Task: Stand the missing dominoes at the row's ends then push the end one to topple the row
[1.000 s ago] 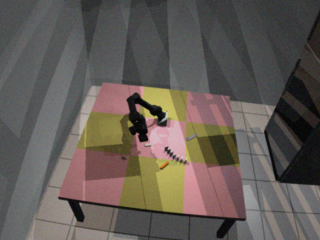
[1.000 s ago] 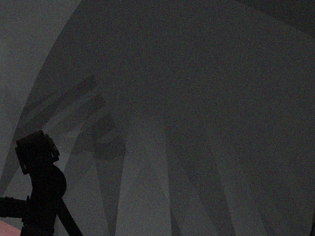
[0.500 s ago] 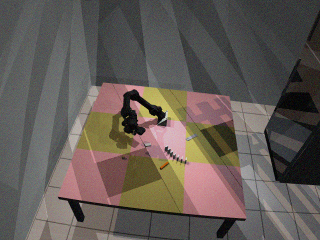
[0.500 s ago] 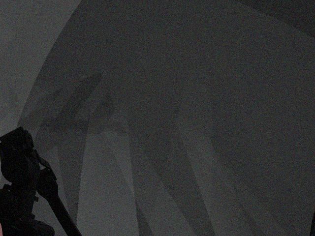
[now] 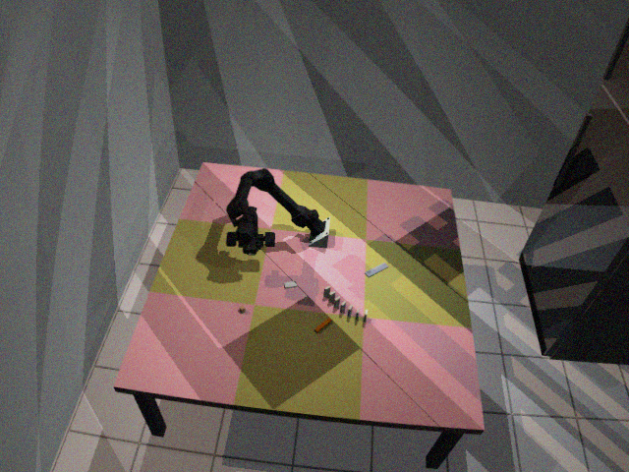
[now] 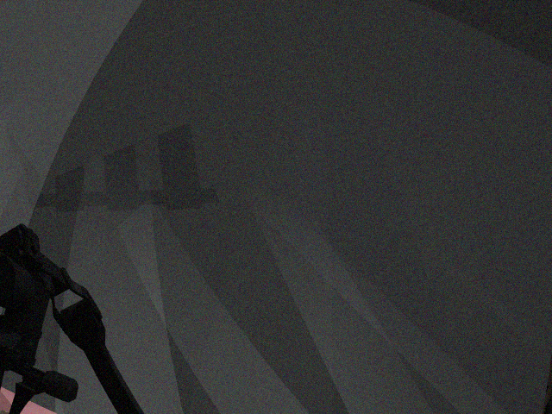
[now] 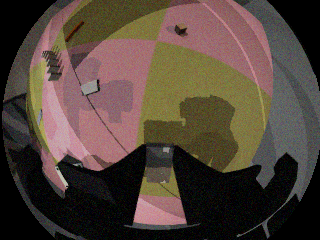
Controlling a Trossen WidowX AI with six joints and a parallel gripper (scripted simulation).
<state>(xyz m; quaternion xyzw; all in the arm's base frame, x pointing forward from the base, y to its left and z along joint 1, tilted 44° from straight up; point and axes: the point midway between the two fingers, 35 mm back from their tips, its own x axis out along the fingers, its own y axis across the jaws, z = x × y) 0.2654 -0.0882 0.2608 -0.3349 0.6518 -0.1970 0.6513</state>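
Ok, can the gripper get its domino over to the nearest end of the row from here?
Probably yes. The gripper, shut on a domino, hangs above the table; only a flat spare domino lies between it and the row, low enough to pass over.

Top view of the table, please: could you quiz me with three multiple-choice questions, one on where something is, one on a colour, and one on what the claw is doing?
1. Where is the orange stick?
A. on the floor
B. on the table, beside the standing row
C. in the claw

2. What colours are the table top's patches?
A. pink and yellow
B. blue and white
C. all black

3. What state is the gripper in?
A. wide open
B. shut on nothing
C. shut on a domino

Answers:
1. B: the orange stick lies flat near the row of dominoes.
2. A: the table top shows pink and yellow patches.
3. C: in the wrist view, a held domino sits between the fingers of the gripper.
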